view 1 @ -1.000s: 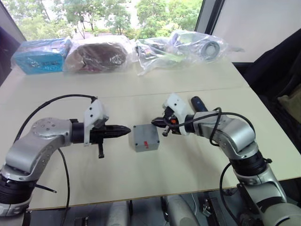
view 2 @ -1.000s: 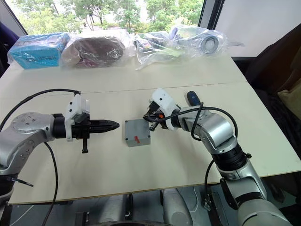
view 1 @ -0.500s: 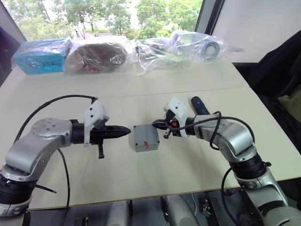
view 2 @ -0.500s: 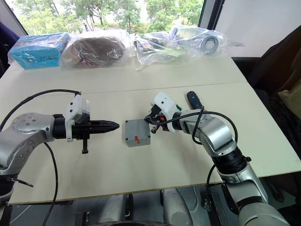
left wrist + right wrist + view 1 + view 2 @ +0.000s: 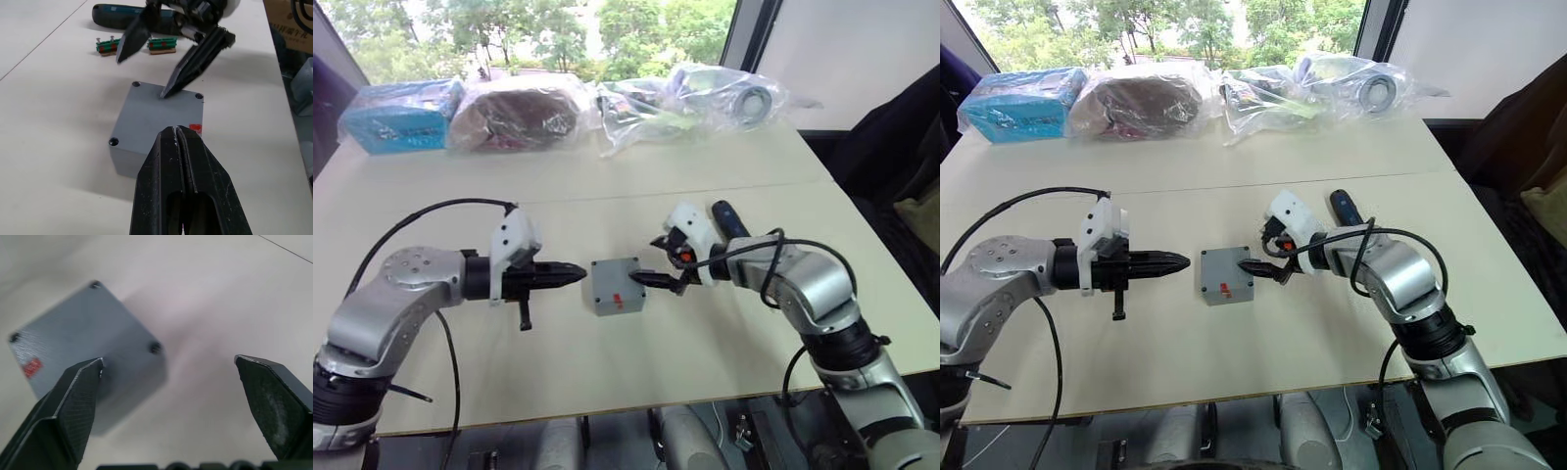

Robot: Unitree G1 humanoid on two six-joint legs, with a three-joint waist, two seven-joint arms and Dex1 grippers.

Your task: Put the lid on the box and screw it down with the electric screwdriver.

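The lid (image 5: 161, 120), marked with a small red patch near one corner, is seated on the grey box (image 5: 616, 287), which is placed near the middle of the pale table (image 5: 636, 362) between the two grippers. The right gripper (image 5: 146, 63) is spread wide open at the box's right edge, with one black fingertip (image 5: 168, 89) set on the lid's top, or perhaps held just above it, and the other held off beyond the edge. The left gripper (image 5: 179, 142) is pressed shut on nothing and is pointed at the box's left side, just short of it. The electric screwdriver (image 5: 127, 11) is laid on the table behind the right gripper, with two small green-and-red pieces (image 5: 134, 45) beside it. Plastic-wrapped packages (image 5: 558, 108) are lined along the table's far edge.
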